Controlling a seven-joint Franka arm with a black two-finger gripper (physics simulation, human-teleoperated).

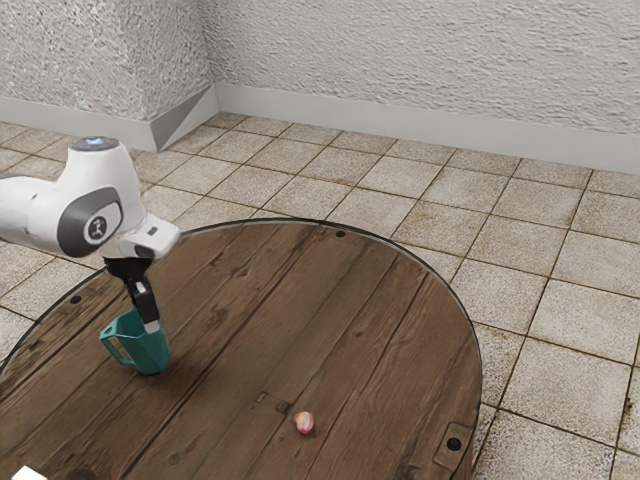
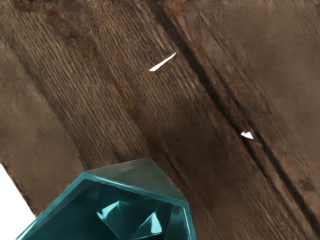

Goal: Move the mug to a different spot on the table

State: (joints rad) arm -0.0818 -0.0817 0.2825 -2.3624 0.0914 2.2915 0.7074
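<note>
While your arm is reaching in from the exterior view's left, your gripper (image 1: 150, 322) is hanging straight down onto the teal mug (image 1: 138, 348). You cannot tell whether the claw is clamping it or standing apart. The mug is showing toward 9 o'clock of the round wooden table (image 1: 350, 300), with its handle pointing to 9 o'clock. A small pink thing (image 1: 305, 422) is lying at 4 o'clock from the mug, well apart. In the wrist view the mug (image 2: 125, 205) is showing its open mouth just under the gripper.
</note>
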